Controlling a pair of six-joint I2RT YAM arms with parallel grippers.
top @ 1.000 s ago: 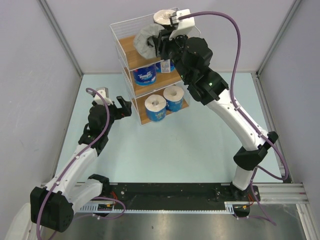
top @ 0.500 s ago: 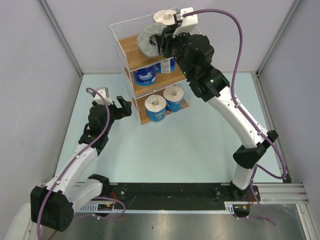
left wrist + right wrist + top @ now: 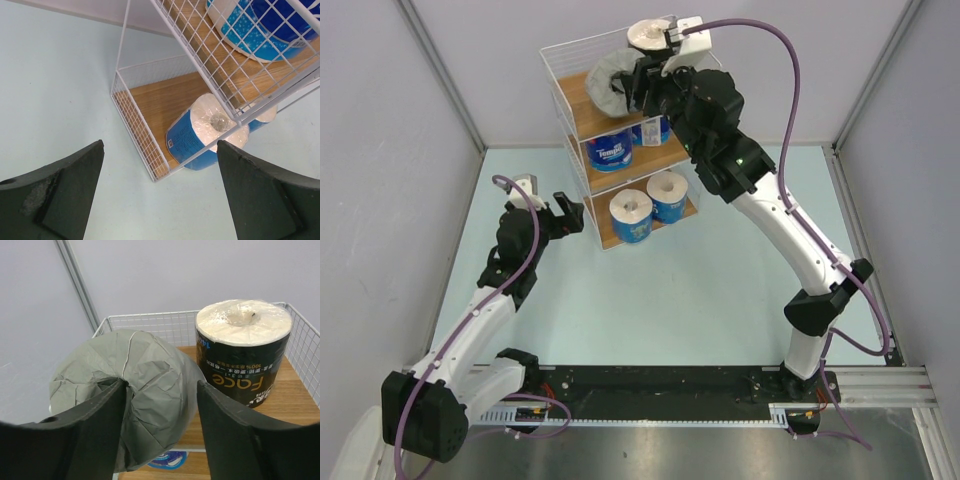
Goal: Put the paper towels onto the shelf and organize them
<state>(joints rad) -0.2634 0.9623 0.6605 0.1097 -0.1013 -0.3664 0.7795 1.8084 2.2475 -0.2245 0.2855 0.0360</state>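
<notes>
The shelf stands at the back of the table. My right gripper is over its top tier, opening around the grey paper towel roll. In the right wrist view one finger sits in the roll's folded core and the other is at its outer side; the grey roll lies over the top board next to the upright black roll. Two blue rolls stand on the middle tier and two on the bottom. My left gripper is open and empty, left of the shelf's bottom tier.
In the left wrist view the shelf's wire corner and a blue roll lie just ahead of my left gripper. Grey walls close in the pale blue table on the left, back and right.
My right gripper has moved the grey roll a little left and down over the top tier. The left arm has not moved.
</notes>
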